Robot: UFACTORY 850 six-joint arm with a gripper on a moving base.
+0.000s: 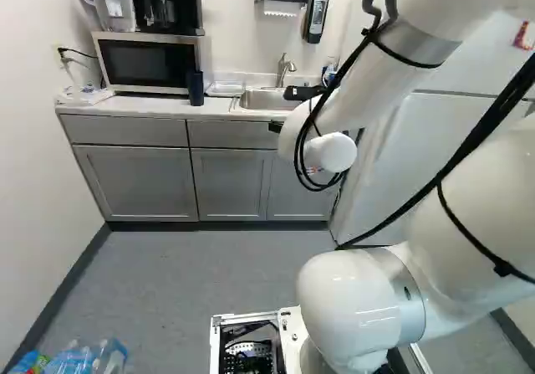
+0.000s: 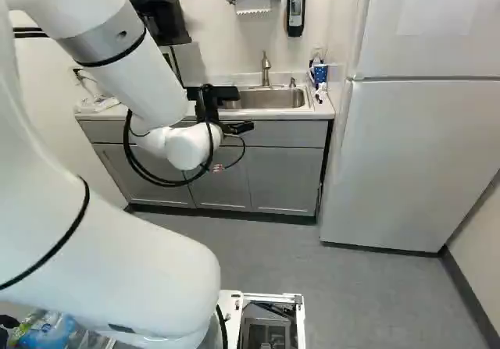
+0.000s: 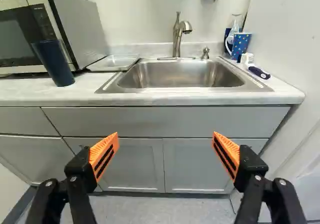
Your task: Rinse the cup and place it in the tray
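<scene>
Cup (image 1: 196, 89) and tray (image 1: 224, 89) are being carried by the bench (image 1: 150, 105) in the left base view, the cup standing just in front of the microwave (image 1: 146, 63), the tray lying between it and the sink (image 1: 267, 99), presumably so that rinsed things are being drained close to the basin. In the right base view the gripper (image 2: 232, 110) is being held out before the bench by the arm (image 2: 133, 68), near the sink and faucet (image 2: 266, 68), perhaps so that a reach is being lined up; the cup is being hidden there. In the wrist view the jaws are being held wide apart, with nothing being gripped. The sink is being faced squarely, so a shift towards the cup is probably being called for. A patterned cup (image 3: 241, 44) is being stored in the far corner, seemingly not being meant for this rinse.
</scene>
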